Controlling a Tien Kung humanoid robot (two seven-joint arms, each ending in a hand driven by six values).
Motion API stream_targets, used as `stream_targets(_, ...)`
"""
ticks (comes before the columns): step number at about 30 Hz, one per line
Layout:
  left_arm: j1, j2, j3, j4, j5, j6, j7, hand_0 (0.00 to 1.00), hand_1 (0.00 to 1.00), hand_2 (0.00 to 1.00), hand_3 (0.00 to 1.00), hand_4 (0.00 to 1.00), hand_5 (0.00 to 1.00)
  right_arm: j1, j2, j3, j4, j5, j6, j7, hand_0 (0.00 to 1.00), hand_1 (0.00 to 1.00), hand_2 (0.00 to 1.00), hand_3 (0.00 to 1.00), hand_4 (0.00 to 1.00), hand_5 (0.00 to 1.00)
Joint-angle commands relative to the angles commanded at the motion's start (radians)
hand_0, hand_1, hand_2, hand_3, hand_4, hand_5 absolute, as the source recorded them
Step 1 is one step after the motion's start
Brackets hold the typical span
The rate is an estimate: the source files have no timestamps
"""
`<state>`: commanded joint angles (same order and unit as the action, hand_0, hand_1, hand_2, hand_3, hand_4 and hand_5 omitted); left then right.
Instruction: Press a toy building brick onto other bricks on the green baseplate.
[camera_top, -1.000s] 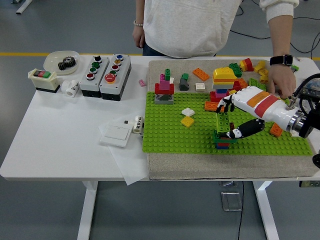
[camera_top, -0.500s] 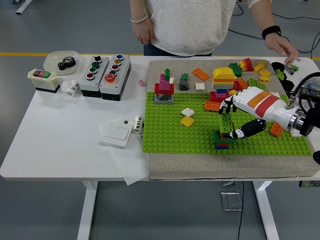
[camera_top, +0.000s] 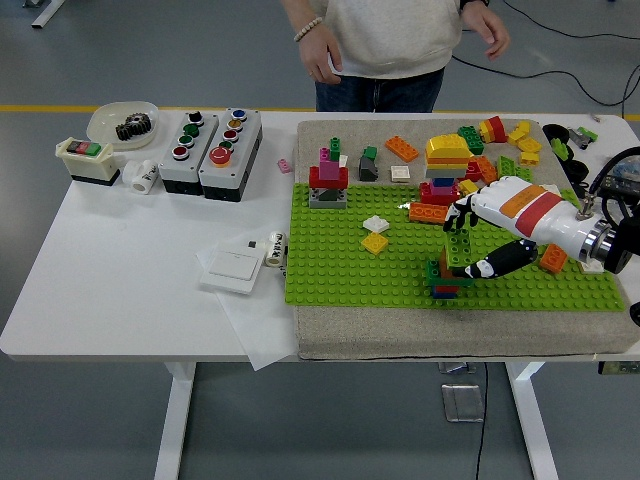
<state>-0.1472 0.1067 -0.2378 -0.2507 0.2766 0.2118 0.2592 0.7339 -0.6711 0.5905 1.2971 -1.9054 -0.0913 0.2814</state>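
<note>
Right hand: reaching in from the right edge, fingers and thumb closed on the green brick at the top of the small stack.
Stack: mixed colours, seated near the front edge of the green baseplate.
Change: over the last second the green brick has dropped lower against the stack – earlier it stood taller above it.
Person: hand has left the loose bricks on the far right and now hangs clear of the table.
Reading: pressing looks under way, probably near seated – grip not yet released.
Left hand: not visible.
</note>
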Motion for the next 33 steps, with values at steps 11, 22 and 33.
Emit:
stream_targets(11,-0.001,0.0,-0.003,-0.001,0.004,0.0,0.002,0.488,0.566,0.655,0.653,0.706,0.776,-0.005,-0.001,0.004,-0.007,-0.001,0.005,0.008,0.431,0.492,0.541,0.548,0.912,0.412)
stream_targets(22,-0.001,0.0,-0.005,-0.001,0.008,-0.001,0.003,0.488,0.565,0.656,0.654,0.707,0.777,-0.008,-0.003,0.014,0.008,-0.004,0.004,0.014,0.433,0.496,0.548,0.553,0.921,0.432)
stream_targets(33,-0.001,0.001,-0.005,-0.001,0.009,-0.001,0.004,0.487,0.566,0.656,0.654,0.707,0.777,-0.017,-0.009,0.029,0.019,-0.014,0.011,0.02,0.432,0.5,0.557,0.565,0.938,0.441)
